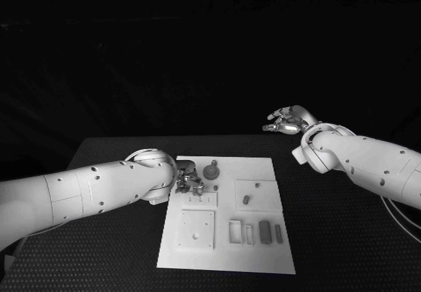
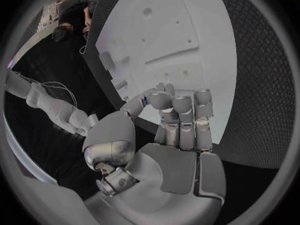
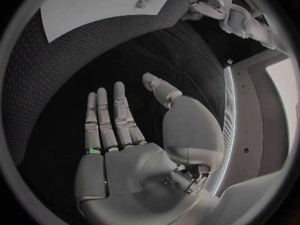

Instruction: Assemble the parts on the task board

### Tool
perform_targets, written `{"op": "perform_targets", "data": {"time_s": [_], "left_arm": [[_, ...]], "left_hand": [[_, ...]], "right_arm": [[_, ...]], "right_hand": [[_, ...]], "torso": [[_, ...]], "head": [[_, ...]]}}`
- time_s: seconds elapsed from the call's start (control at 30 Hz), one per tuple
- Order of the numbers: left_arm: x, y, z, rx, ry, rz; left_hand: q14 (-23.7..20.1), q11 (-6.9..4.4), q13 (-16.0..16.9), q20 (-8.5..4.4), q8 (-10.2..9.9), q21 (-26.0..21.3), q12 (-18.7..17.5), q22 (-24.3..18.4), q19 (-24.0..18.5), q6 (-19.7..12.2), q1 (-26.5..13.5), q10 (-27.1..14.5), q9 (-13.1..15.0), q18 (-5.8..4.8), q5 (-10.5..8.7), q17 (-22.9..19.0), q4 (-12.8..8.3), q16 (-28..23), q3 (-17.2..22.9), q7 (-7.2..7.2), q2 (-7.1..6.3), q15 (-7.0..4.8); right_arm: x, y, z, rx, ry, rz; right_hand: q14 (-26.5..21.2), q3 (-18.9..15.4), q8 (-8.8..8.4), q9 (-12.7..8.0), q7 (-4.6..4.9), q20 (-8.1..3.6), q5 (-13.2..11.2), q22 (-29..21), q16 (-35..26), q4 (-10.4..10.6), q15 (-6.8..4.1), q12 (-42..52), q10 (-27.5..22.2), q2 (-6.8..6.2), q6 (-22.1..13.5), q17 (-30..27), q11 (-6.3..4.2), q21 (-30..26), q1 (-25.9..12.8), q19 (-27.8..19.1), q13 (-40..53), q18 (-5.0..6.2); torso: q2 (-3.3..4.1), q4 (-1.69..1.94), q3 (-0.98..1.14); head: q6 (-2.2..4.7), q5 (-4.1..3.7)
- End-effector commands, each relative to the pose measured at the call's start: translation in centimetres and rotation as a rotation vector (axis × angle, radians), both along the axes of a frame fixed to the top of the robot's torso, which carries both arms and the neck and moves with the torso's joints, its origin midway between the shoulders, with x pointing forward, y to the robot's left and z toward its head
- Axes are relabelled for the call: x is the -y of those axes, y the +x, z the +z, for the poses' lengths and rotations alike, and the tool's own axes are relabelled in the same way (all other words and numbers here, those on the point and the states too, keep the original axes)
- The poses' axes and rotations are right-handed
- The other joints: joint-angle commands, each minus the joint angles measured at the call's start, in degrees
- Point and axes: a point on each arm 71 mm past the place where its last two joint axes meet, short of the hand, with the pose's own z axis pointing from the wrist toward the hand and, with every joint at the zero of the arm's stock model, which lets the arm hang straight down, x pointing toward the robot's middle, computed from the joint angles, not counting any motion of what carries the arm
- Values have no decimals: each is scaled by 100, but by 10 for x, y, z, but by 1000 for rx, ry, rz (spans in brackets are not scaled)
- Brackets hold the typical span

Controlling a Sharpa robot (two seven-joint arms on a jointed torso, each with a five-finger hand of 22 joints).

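The white task board (image 1: 226,243) lies in the middle of the table. On it are a round grey part (image 1: 212,171), a small part (image 1: 246,199) on a raised square, two thin pegs (image 1: 198,196) and dark bars (image 1: 265,231) near the front right. My left hand (image 1: 187,181) hovers over the board's far left corner, beside the round part. In the left wrist view that hand (image 2: 172,120) has its fingers curled in, thumb near the fingertips, and nothing shows between them above the board (image 2: 181,35). My right hand (image 1: 285,121) is raised past the table's far right, fingers spread (image 3: 119,130), holding nothing.
A raised square plate (image 1: 196,228) and a rectangular frame (image 1: 235,231) sit on the board's near half. Dark table (image 1: 342,243) stretches on both sides of the board. In the right wrist view the board's corner (image 3: 94,5) and my left hand (image 3: 212,5) appear far off.
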Motion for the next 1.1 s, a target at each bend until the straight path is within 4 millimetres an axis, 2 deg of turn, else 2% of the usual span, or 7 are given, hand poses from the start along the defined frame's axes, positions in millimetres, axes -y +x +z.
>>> {"op": "perform_targets", "data": {"time_s": [0.03,0.17,0.43,0.47,0.53,0.63,1.1], "left_arm": [[0,-1,-3,18,15,-4],[-3,1,-5,27,11,13],[0,-2,-13,24,11,5],[2,-2,-13,38,23,-6],[4,-3,-14,47,36,-21],[4,-4,-15,43,36,-24],[7,-5,-16,39,34,-32]], "left_hand": [[33,-258,0,-667,18,-19,47,57,44,978,-21,-218,-4,-6,-44,-19,59,60,86,-716,59,-178],[32,-260,-1,-669,20,-18,69,61,49,987,-37,-223,-6,-6,-71,-30,60,79,88,-719,65,-178],[30,-269,-12,-675,23,-22,154,69,76,1030,-100,-236,-16,-9,-323,-86,103,150,79,-729,93,-184],[25,-269,-19,-676,19,-25,171,71,81,1033,-114,-244,-21,-9,-442,-104,124,165,77,-730,106,-186],[6,-267,-43,-678,5,-42,192,71,78,1026,-142,-267,-32,-11,-959,-149,208,187,77,-728,161,-186],[-10,-264,-72,-677,-7,-55,208,75,72,1024,-158,-282,-42,-15,-1144,-193,256,207,98,-723,171,-186],[-11,-265,-83,-678,-8,-57,219,79,72,1029,-161,-283,-44,-16,-1178,-210,267,220,107,-724,177,-187]], "right_arm": [[-4,0,-1,-8,27,36],[-4,0,-1,-3,28,31],[-6,0,-2,-4,29,31],[-6,0,-2,-5,29,31],[-6,0,-2,-5,29,30],[-6,0,-3,-7,29,30],[-8,-1,-4,-8,30,32]], "right_hand": [[-4,-15,24,-19,134,11,0,14,-88,-38,58,-89,-1100,62,70,-107,552,-58,-2,-67,-135,-39],[13,-19,25,-34,140,19,6,29,-126,-46,67,-133,-1060,62,71,-166,556,-95,12,-78,-218,-39],[12,-24,26,-51,150,28,20,47,-160,-54,84,-166,-1025,57,70,-221,557,-139,29,-105,-292,-45],[11,-25,26,-52,151,28,23,50,-163,-54,85,-168,-1021,57,70,-226,557,-143,30,-108,-299,-46],[9,-25,26,-56,152,30,32,54,-169,-55,89,-174,-1015,58,71,-237,557,-151,34,-114,-313,-47],[4,-27,27,-65,155,34,72,68,-181,-56,100,-186,-1001,59,71,-262,557,-172,40,-128,-348,-51],[-6,-33,31,-93,159,42,252,122,-196,-69,116,-209,-962,66,78,-329,556,-227,67,-148,-450,-55]], "torso": [[0,-2,-1],[1,-5,-4],[4,-18,-7],[4,-16,-8],[5,-11,-14],[5,-21,-17],[3,-16,-15]], "head": [[-5,6],[-13,10],[-28,26],[-26,29],[-25,13],[-36,13],[-66,-8]]}}
